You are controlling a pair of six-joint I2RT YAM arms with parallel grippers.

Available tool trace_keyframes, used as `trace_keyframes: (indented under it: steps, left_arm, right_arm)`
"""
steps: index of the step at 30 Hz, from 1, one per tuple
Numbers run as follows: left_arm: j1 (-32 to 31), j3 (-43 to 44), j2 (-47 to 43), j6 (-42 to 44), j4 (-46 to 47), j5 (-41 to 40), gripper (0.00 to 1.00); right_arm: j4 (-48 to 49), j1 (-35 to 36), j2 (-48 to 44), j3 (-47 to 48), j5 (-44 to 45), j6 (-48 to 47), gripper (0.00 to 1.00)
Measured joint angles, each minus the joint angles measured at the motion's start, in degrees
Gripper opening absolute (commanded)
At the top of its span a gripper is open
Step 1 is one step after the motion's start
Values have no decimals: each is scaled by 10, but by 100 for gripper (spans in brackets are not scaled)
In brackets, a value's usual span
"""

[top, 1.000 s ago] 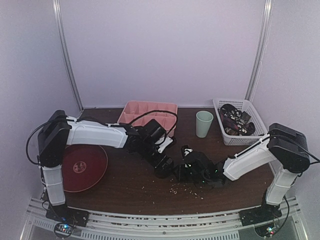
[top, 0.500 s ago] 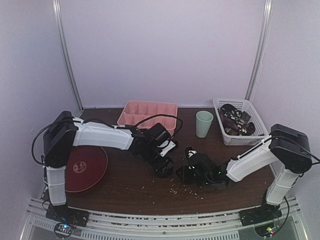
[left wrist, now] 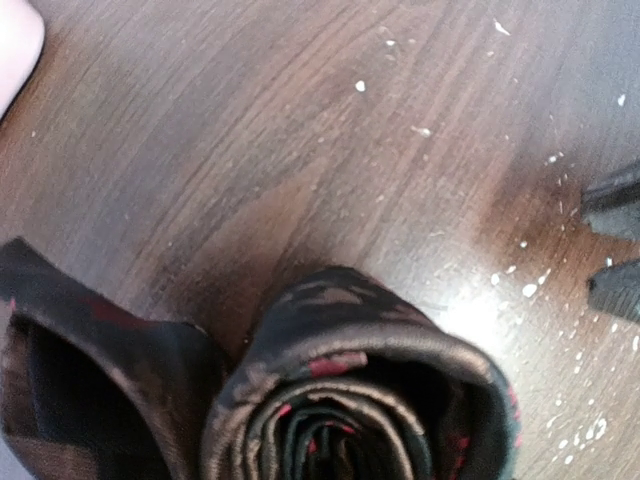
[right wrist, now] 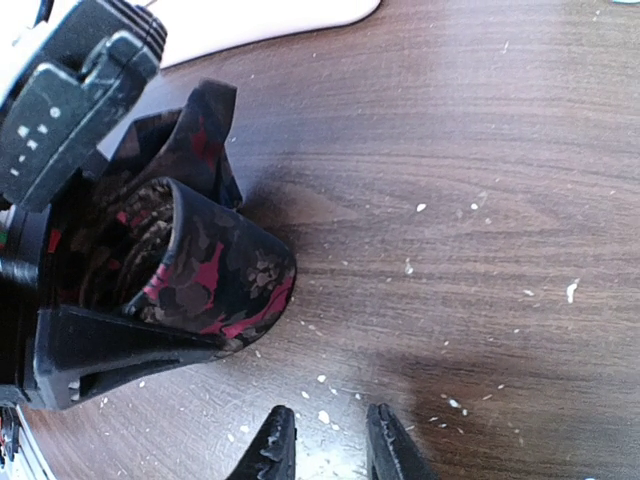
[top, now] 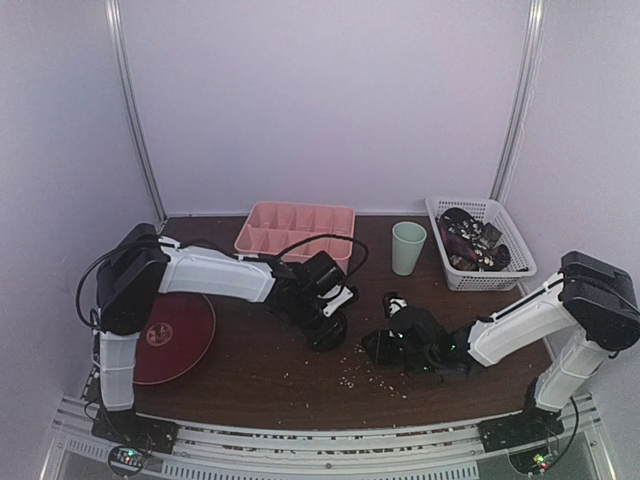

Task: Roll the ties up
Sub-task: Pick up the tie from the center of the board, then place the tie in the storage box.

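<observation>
A rolled tie [left wrist: 360, 400], dark with brown and red patches, stands as a coil on the brown table, with a loose tail [left wrist: 70, 380] to its left. In the right wrist view the same tie [right wrist: 215, 270] sits between the black fingers [right wrist: 120, 352] of my left gripper [top: 327, 333], which is shut on it. My right gripper [right wrist: 327, 445] is empty, its jaws a little apart, just right of the coil; it also shows in the top view [top: 378, 346]. More ties [top: 470, 240] lie in the white basket [top: 512, 240].
A pink compartment tray [top: 297, 222] stands at the back, with a green cup [top: 408, 247] to its right. A red plate [top: 175, 335] lies at the left. White crumbs [top: 375, 378] are scattered on the table near the grippers.
My right gripper has drawn back to the right, away from the coil. My left gripper has stayed almost in place, still shut on the rolled tie.
</observation>
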Motion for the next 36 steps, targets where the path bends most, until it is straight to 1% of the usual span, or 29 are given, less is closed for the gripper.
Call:
trace_keyframes:
  steps: [2,3,5,11,18,24,27,31,33,36]
  left_arm:
    - [-1,0,0,0,1,-1,41]
    - [-1,0,0,-2,2,-1,38]
    - [-2,-1,0,-2,4,-2,36]
    - [-4,-12,-8,-7,17,-7,26]
    - [-4,-25,-33,-19,14,-26,24]
    - [4,-12,-91,-26,-17,-67,21]
    - [34,19,-112,-26,-29,-78,21]
    - [105,89,-109,-26,-35,-88,19]
    - [144,147,-89,-27,-42,-95,18]
    - [187,229,-43,-31,-43,-99,18]
  right_arm:
    - [0,0,-5,-3,4,0,27]
    - [0,0,-7,-5,5,0,27]
    - [0,0,-10,-6,6,0,26]
    - [0,0,-18,-12,7,0,27]
    - [-3,0,-51,-30,13,2,27]
    - [-15,0,-101,-52,15,10,27]
    - [-26,0,-130,-59,15,12,28]
    - [-37,0,-152,-59,15,12,28]
    - [-43,0,-159,-59,15,12,28]
    - [-53,0,-167,-59,15,12,28]
